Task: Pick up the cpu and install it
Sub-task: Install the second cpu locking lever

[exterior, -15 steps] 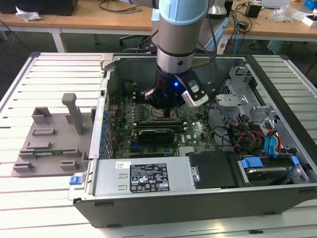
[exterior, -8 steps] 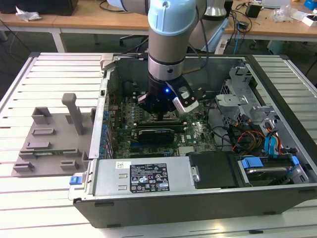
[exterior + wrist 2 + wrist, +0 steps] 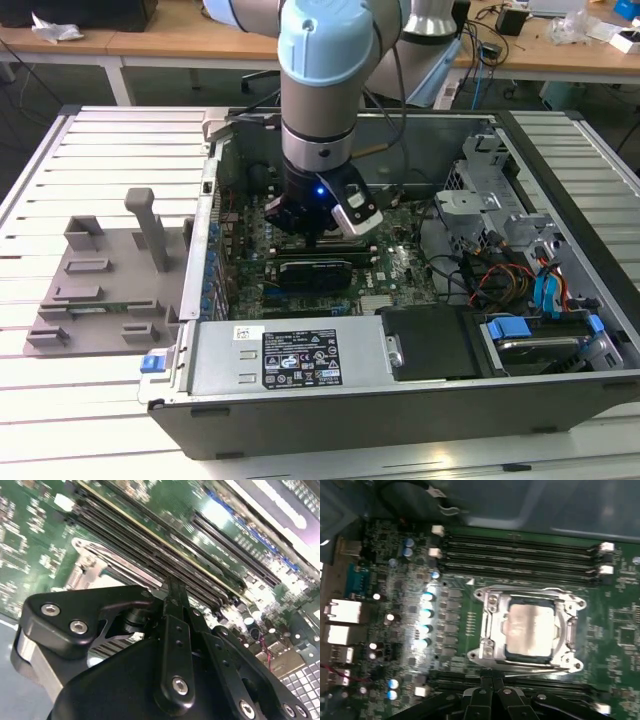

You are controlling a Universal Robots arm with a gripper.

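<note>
- Exterior view: the arm reaches down into the open computer case [image 3: 560, 395] that lies on the slatted table [image 3: 100, 150]. The gripper [image 3: 318, 228] hangs low over the green motherboard [image 3: 400, 270], near the middle of the case and left of the drive cage [image 3: 500, 205]. A grey fixture tray [image 3: 100, 285] lies on the table at the exterior view's left, close beside the case.
- Second wrist view: the gripper [image 3: 174, 587] has its two thin black fingers [image 3: 176, 600] pressed together, with nothing visible between them. Their tips sit just above the long memory slots [image 3: 150, 540]. Part of the metal socket frame [image 3: 87, 560] shows beside the gripper body.
- First wrist view: the cpu [image 3: 530, 630] lies flat inside the socket frame [image 3: 487, 625], silver top facing up, with memory slots [image 3: 520, 555] on the far side and more on the near side. The fingers [image 3: 490, 687] stand together at the near edge of the frame, apart from the chip.
- Status, as a judgement: the chip appears to be seated in the socket and is not in the grip.
- Risk: the fingertips are close to the board. A sideways drift could strike the memory slots or the frame's latch wire.
- Risk: pressure on a chip that is not square in its seat could bend socket contacts; seating cannot be confirmed from these views.
</note>
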